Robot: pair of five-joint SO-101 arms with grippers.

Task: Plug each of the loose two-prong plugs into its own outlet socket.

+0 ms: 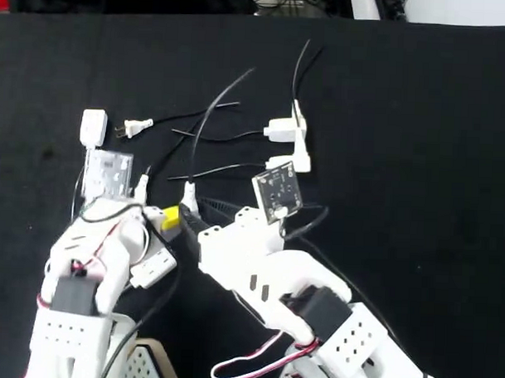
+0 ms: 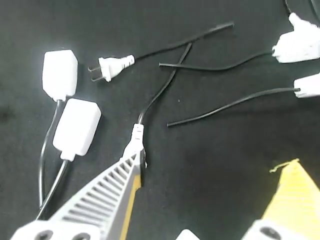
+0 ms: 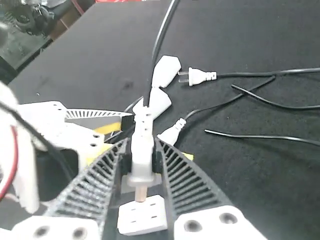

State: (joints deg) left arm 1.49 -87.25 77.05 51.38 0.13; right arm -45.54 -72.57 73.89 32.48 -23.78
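My right gripper [image 3: 141,146] is shut on a white two-prong plug [image 3: 141,165], prongs pointing at a white outlet socket [image 3: 141,216] just beyond them. In the high view that held plug [image 1: 190,197] sits mid-table beside the left arm. My left gripper [image 2: 215,160] is open, its grey fingertip [image 2: 131,167] overlapping, in the left wrist view, a second plug [image 2: 135,142] that lies on the cloth. A third loose plug [image 2: 112,67] lies beside two white sockets [image 2: 60,72] [image 2: 77,125].
The table is covered in black cloth [image 1: 404,120]. Thin black cords [image 1: 214,113] cross the middle. Two more white plug pieces [image 1: 284,129] [image 1: 291,164] lie right of centre. The far and right parts of the cloth are bare.
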